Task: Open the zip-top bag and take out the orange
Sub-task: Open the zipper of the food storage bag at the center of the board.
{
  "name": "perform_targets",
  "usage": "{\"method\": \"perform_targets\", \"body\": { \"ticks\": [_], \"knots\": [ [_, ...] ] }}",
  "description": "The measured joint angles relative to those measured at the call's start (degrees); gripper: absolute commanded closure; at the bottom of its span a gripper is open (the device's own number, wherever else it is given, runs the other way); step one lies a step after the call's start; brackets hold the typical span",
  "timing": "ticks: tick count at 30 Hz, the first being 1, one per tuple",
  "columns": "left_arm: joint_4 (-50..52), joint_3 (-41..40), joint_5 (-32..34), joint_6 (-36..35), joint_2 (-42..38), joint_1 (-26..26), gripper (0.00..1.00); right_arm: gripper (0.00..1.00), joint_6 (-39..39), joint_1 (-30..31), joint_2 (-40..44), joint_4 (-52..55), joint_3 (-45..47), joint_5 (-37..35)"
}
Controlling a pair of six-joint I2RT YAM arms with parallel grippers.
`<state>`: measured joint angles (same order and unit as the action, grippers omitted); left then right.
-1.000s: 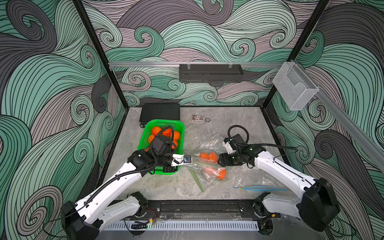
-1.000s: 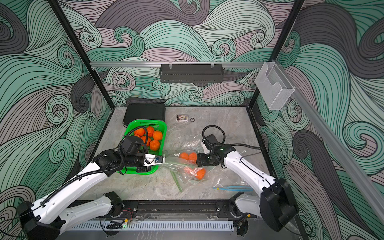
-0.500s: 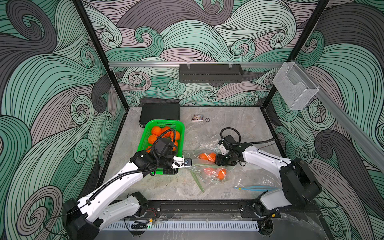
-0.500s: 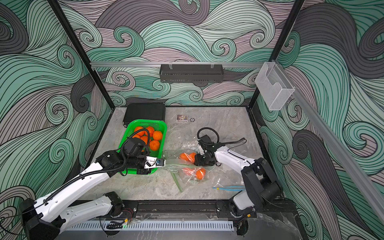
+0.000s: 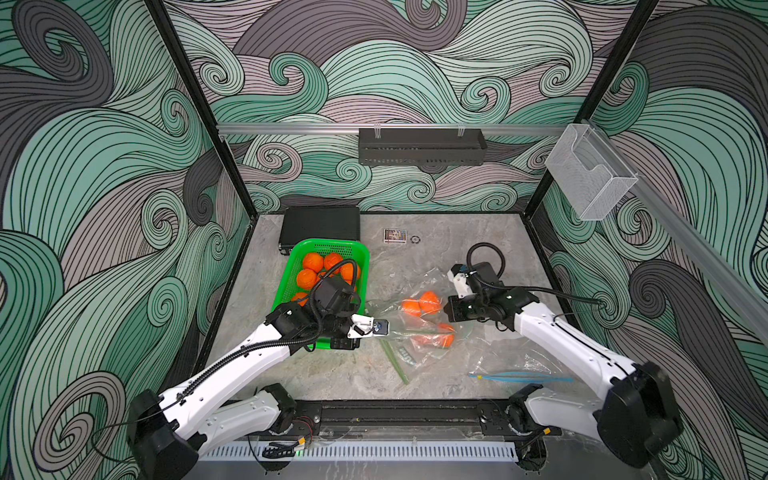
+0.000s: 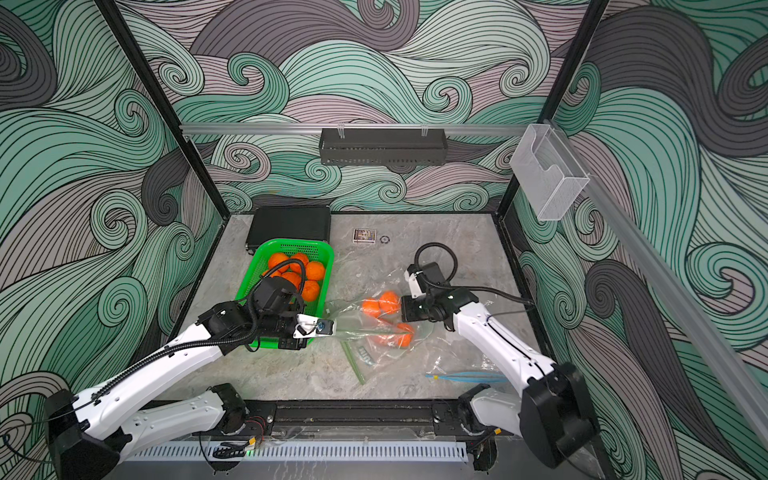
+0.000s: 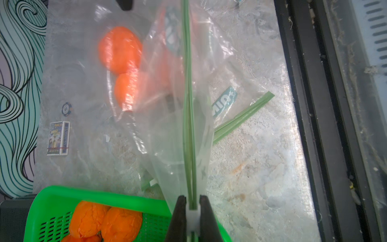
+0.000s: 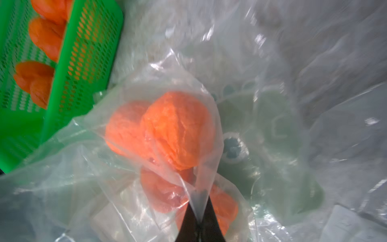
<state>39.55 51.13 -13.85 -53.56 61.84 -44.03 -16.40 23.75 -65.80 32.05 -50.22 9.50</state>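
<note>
The grey marbled bench (image 5: 436, 266) fills the floor of the cell, and the left arm (image 5: 232, 374) and the right arm (image 5: 561, 340) reach in from the near edge toward its middle. A green basket (image 5: 328, 243) with loose oranges in it stands on the left side, just in front of a flat black box (image 5: 320, 222). Just right of the basket, between the two arms, lies the clear zip-top bag (image 5: 419, 328), crumpled and partly lifted off the bench. A second clear bag with a blue strip (image 5: 519, 376) lies flat near the right arm's base. The orange (image 5: 429, 301) sits inside the zip-top bag, touching another one, with more orange fruit showing through the film nearer the front edge. The left fingers (image 7: 178, 218) are clenched on the bag's green zip strip (image 7: 187, 104), which runs taut away from them. The right fingers (image 8: 188, 222) are pinched together on a fold of the bag's film right beside the fruit. A small card box (image 5: 395, 235) and a dark chip (image 5: 414, 239) lie near the back wall.
</note>
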Motion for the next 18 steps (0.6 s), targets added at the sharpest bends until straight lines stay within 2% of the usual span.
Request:
{"method": "perform_targets", "body": {
  "ticks": [5, 11, 15, 18],
  "knots": [
    [-4.1, 3.7, 0.6, -1.7, 10.3, -4.2, 1.00, 1.00, 1.6, -3.2, 4.7, 0.1, -3.0, -5.6],
    [-7.5, 8.9, 3.4, -6.2, 27.0, -6.5, 1.00, 1.00, 2.9, -3.1, 4.7, 0.9, -1.1, -8.9],
    [-7.3, 12.1, 7.4, -7.4, 36.1, -7.1, 0.68, 1.00, 3.8, -3.1, 4.1, 1.6, 0.6, -10.6],
    [-6.9, 12.6, 9.6, -7.6, 37.2, -7.1, 0.45, 1.00, 3.7, -3.1, 2.9, 1.0, 1.4, -10.7]
  ]
}}
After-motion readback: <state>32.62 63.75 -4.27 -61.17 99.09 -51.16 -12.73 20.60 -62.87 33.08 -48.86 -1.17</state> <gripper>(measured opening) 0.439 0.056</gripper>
